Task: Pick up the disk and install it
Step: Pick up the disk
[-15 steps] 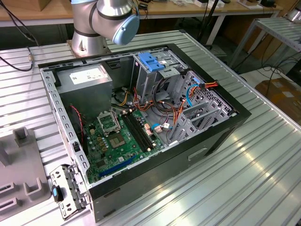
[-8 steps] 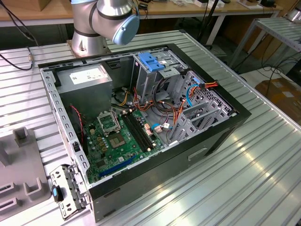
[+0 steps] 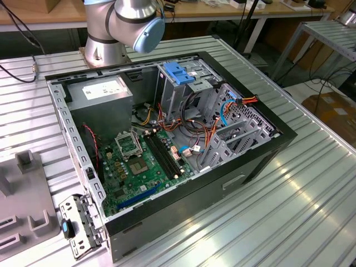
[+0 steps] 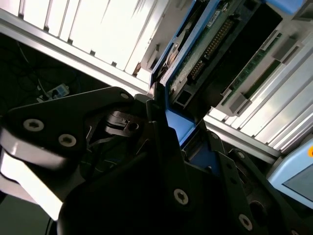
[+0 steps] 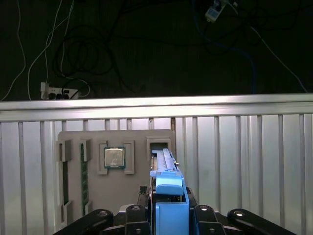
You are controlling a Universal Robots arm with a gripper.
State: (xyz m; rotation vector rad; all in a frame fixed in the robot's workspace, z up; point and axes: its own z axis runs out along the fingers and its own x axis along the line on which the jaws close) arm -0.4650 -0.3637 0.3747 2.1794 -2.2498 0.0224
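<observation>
The disk is seen edge-on in the first wrist view, a thin slab with a blue plastic rail on its near end. My gripper is shut on that blue end, one black finger on each side. The disk's far end reaches the slot of a grey holder plate; I cannot tell whether it still sits in it. In the second wrist view the disk shows its green circuit-board side, and the gripper clamps its blue rail.
An open computer case lies on the ribbed metal table, with a metal cage with a blue top and a grey box inside. The holder plate carries a processor and memory sticks. The arm's base stands behind the case.
</observation>
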